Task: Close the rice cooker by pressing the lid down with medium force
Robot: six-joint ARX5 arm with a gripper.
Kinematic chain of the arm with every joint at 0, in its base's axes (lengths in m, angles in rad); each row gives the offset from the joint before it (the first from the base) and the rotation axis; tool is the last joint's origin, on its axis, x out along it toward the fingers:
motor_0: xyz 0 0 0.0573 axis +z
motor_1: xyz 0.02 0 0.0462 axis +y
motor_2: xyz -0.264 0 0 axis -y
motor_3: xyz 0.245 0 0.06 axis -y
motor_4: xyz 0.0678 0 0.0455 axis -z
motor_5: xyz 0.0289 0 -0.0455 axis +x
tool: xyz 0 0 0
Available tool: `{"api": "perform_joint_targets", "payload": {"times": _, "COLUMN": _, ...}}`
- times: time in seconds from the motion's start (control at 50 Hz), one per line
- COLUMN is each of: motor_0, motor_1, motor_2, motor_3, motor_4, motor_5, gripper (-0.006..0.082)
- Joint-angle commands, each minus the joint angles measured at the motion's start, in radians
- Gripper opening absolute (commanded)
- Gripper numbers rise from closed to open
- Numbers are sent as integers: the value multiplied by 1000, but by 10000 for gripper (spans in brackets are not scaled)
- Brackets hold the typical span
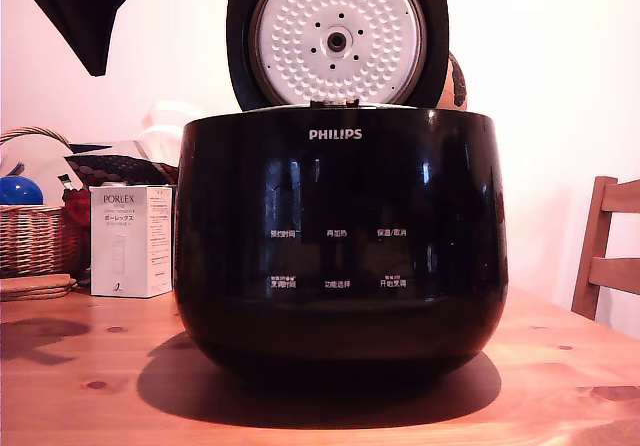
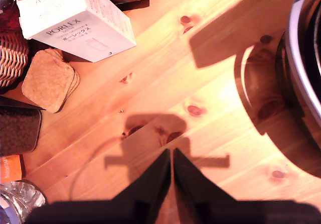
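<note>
The rice cooker is a large glossy black pot with a white PHILIPS logo, standing mid-table in the exterior view. Its lid stands open and upright behind it, the white dimpled inner plate facing the camera. My gripper hangs high at the exterior view's left, well away from the lid. In the wrist view the gripper is shut, its two black fingers meeting at the tips with nothing between them, above bare wood. The cooker's rim shows at that view's edge.
A white PORLEX box stands beside the cooker at the exterior view's left, with a wicker basket and cork coasters nearby. A wooden chair sits at the exterior view's right. The wooden table holds everything.
</note>
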Motion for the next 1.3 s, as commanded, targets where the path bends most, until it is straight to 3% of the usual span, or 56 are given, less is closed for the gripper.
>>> {"api": "perform_joint_targets", "payload": {"times": 0.0, "motor_0": 23, "motor_1": -15, "motor_2": -3, "motor_3": 19, "motor_4": -2, "motor_5": -6, "gripper": -22}}
{"api": "perform_joint_targets", "payload": {"times": 0.42, "motor_0": 112, "motor_1": -15, "motor_2": -3, "motor_3": 241, "motor_4": 11, "motor_5": -6, "gripper": -22}}
{"api": "perform_joint_targets", "payload": {"times": 0.66, "motor_0": 169, "motor_1": -13, "motor_2": -3, "motor_3": 377, "motor_4": 262, "motor_5": -8, "gripper": -22}}
{"api": "perform_joint_targets", "payload": {"times": 0.94, "motor_0": 201, "motor_1": -7, "motor_2": -3, "motor_3": 586, "motor_4": 562, "motor_5": -121, "gripper": -22}}
{"api": "perform_joint_targets", "payload": {"times": 1.28, "motor_0": 196, "motor_1": 66, "motor_2": 27, "motor_3": 758, "motor_4": 788, "motor_5": -283, "gripper": -22}}
